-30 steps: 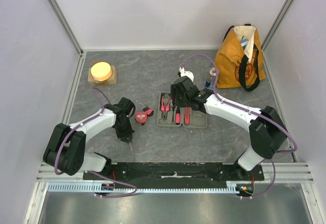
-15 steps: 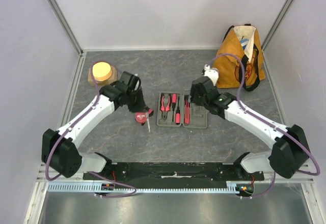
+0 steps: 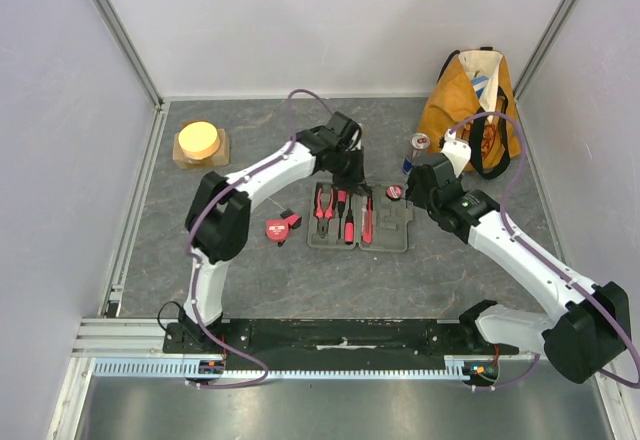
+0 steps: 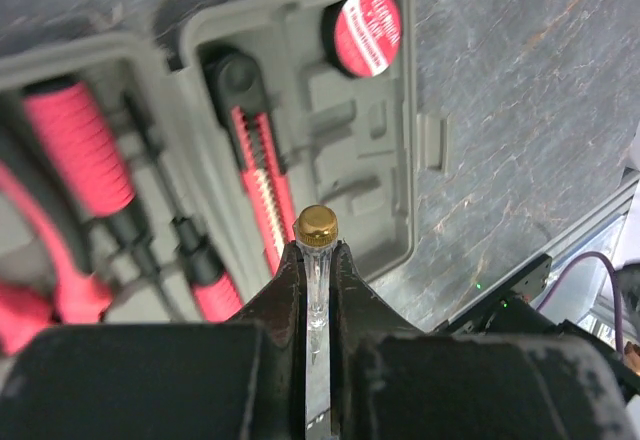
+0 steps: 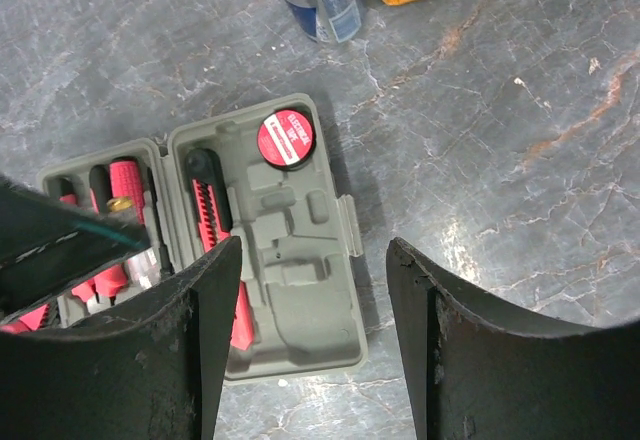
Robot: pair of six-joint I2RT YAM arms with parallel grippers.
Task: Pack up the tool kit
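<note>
Tightly, left fingers (image 4: pixel 278 295) pinch a brass-capped clear tool (image 4: pixel 316 260); right fingers (image 5: pixel 205 360) gape empty above the case (image 5: pixel 300 305).

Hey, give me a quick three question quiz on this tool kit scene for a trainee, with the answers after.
1. True or false: the right hand is shut on the pliers.
2. Where is the round red tape measure? A: in a corner pocket of the grey case; B: on the table; C: inside the tote bag.
3. What does the left hand grip?
Key: 1 false, it is open and empty. 2 B. 3 a thin clear tool with a brass cap.
</note>
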